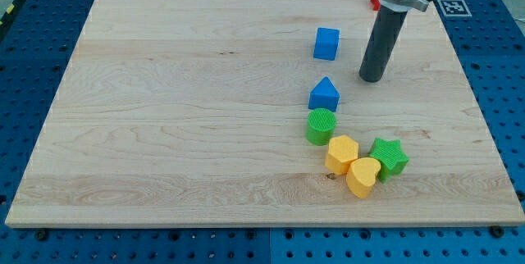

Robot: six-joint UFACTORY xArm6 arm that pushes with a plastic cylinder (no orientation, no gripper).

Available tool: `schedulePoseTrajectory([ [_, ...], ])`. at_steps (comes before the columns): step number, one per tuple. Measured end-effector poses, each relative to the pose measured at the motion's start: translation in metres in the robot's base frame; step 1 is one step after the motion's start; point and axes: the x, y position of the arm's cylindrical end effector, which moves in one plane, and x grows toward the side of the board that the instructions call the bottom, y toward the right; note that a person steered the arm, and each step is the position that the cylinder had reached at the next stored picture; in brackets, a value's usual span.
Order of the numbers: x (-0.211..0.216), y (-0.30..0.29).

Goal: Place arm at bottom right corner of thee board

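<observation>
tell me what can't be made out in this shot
- Arm above my tip: cut off by the view's top edge.
- A red part behind the rod near the view's top: mostly hidden by the rod.
- Yellow blocks: touching, exact shapes unclear.
- Green star: its left side hidden by the yellow blocks.

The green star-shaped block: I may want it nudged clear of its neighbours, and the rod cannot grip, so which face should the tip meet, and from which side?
Probably its left face, though the yellow heart-shaped block touches the green star-shaped block there. So my tip might better come down from the view's top, meeting the star's upper point and pushing it toward the bare wooden board edge below.
</observation>
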Motion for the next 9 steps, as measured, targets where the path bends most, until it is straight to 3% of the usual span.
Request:
schedulePoseTrajectory([
  [5,0.007,0.000],
  [6,0.055,0.008],
  [8,0.134,0.107],
  [9,0.170,0.112],
])
